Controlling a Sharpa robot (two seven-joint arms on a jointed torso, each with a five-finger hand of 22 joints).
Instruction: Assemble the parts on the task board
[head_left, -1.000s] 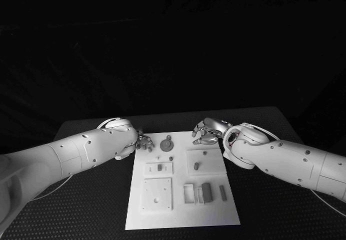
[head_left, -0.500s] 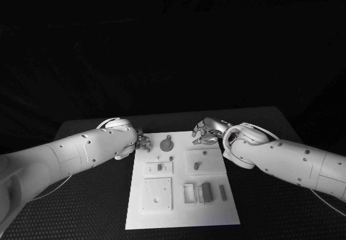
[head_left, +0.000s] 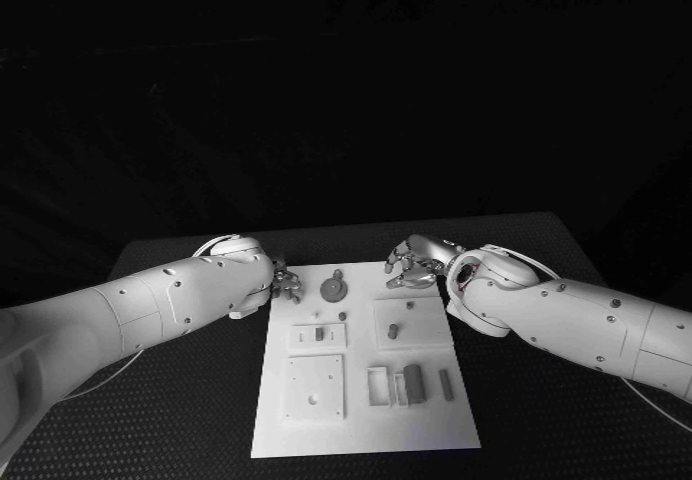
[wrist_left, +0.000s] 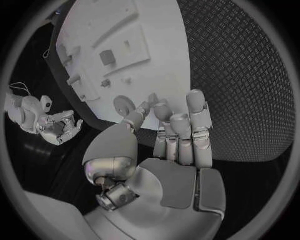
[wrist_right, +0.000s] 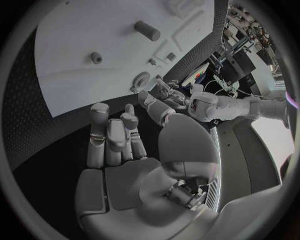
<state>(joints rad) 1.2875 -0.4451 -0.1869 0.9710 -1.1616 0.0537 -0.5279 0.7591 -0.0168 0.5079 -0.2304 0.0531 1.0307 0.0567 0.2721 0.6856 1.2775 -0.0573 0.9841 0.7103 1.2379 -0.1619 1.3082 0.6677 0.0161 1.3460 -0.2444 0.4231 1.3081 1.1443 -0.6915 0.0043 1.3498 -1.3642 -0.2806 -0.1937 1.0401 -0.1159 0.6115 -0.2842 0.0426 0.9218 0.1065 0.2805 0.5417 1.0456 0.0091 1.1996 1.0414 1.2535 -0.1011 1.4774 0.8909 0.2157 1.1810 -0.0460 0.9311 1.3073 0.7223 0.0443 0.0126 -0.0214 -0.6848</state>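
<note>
Since the earlier frames we see our left hand (head_left: 287, 284) still at the task board (head_left: 364, 425)'s upper left corner, and our right hand (head_left: 410, 271) has stayed put at the upper right corner. Both hands are empty as far as we can see: in the wrist views the left hand's fingers (wrist_left: 187, 132) lie loosely together and slightly curled, thumb apart, and the right hand's likewise. The round disc part (head_left: 333, 290) lies near the top of the board, between the two hands, just right of our left hand, which is the nearer one, we judge. It has a short stem pointing toward the board's far edge. Further parts lie lower down: a small peg (head_left: 394, 329) on a raised block and upright bars (head_left: 413, 384) toward the lower right. Open black table (head_left: 173, 420) surrounds the board on both sides, so either arm has room to swing in.
</note>
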